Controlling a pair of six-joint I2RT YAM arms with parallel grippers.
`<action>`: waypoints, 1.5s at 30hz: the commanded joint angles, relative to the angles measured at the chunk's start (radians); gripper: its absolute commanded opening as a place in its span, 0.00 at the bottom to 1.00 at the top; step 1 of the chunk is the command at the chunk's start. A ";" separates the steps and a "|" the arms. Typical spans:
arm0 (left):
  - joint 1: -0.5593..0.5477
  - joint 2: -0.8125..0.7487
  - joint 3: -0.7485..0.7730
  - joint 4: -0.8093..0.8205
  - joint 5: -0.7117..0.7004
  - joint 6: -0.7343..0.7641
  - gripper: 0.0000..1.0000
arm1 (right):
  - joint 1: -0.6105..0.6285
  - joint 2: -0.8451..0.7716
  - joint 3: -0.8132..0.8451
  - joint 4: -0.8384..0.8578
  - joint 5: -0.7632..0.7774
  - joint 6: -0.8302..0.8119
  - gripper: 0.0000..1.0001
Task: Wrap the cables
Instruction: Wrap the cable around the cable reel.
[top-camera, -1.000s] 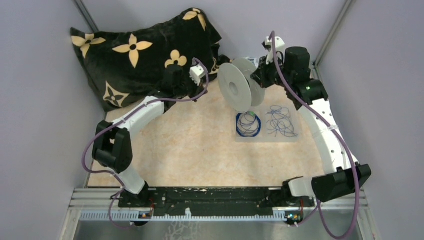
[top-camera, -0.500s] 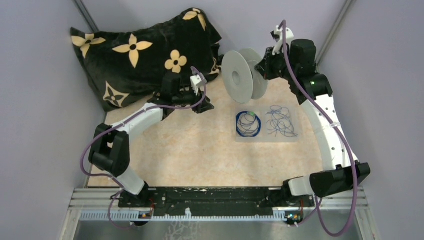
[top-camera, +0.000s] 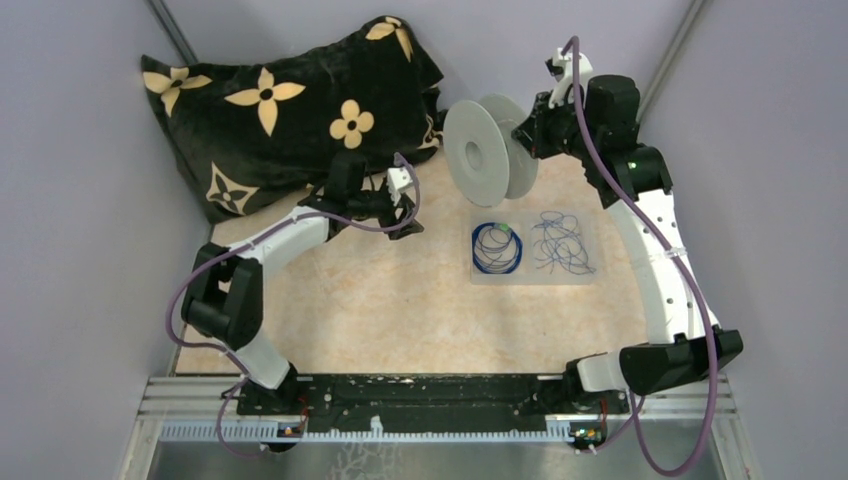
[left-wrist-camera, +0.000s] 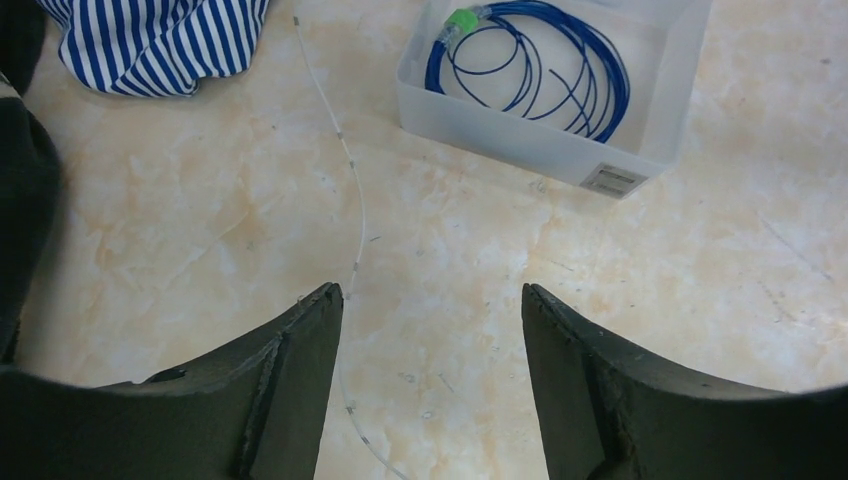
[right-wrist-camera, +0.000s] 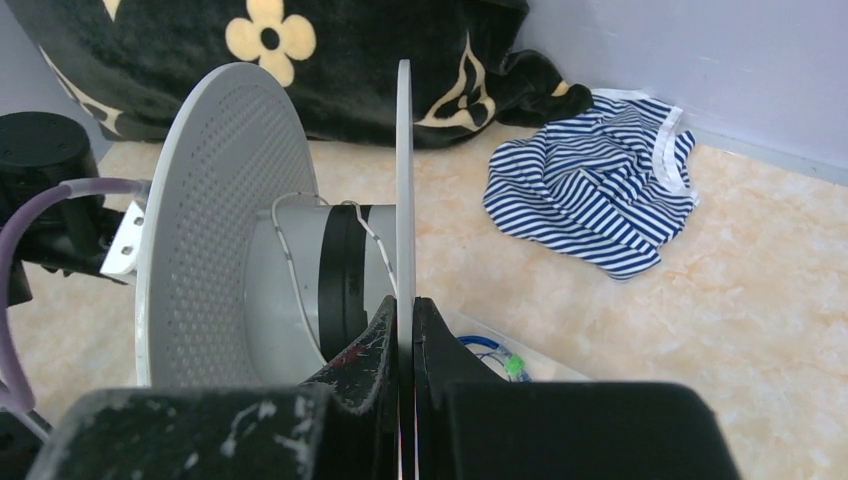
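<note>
Right gripper (right-wrist-camera: 404, 312) is clamped shut on the thin edge of one disc of the pale grey plastic spool (right-wrist-camera: 215, 230), which it holds up off the table, axle roughly level. The spool's other disc is round and dotted with tiny perforations. Its hub is a smooth grey cylinder with a black band, and a thin whitish strand (right-wrist-camera: 285, 250) loops over it. Left gripper (left-wrist-camera: 430, 305) hangs low over the glossy marbled beige tabletop (top-camera: 400, 310), its matte black fingers (left-wrist-camera: 300, 350) spread wide apart and gripping nothing. The very thin whitish wire (left-wrist-camera: 360, 205) lies in a slack curve on the table, runs down past the left finger and passes under the gripper (can't tell if it touches the finger). The cables sit in a shallow translucent rectangular plastic tray (left-wrist-camera: 500, 135) with a small label on its wall, near the middle right of the table. The dark blue ring-shaped coil (left-wrist-camera: 610, 85) with a bright green tag (left-wrist-camera: 462, 20) lies flat in the tray's left part. The loose scribbly tangle of dark blue and pale wire (top-camera: 562, 243) is in its right part. A crumpled blue-and-white striped cloth (right-wrist-camera: 600, 200) lies at the back by the wall. A black plush fabric with tan flower shapes (top-camera: 280, 100) is heaped in the far left corner.
</note>
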 joint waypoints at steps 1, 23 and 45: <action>0.004 0.061 0.068 -0.088 -0.023 0.160 0.73 | -0.005 -0.053 0.081 0.064 -0.030 0.009 0.00; 0.002 0.279 0.203 -0.106 0.017 0.207 0.24 | -0.005 -0.062 0.076 0.062 -0.001 0.000 0.00; -0.305 0.013 0.091 -0.408 -0.100 0.434 0.00 | -0.022 0.085 0.057 0.230 0.218 0.070 0.00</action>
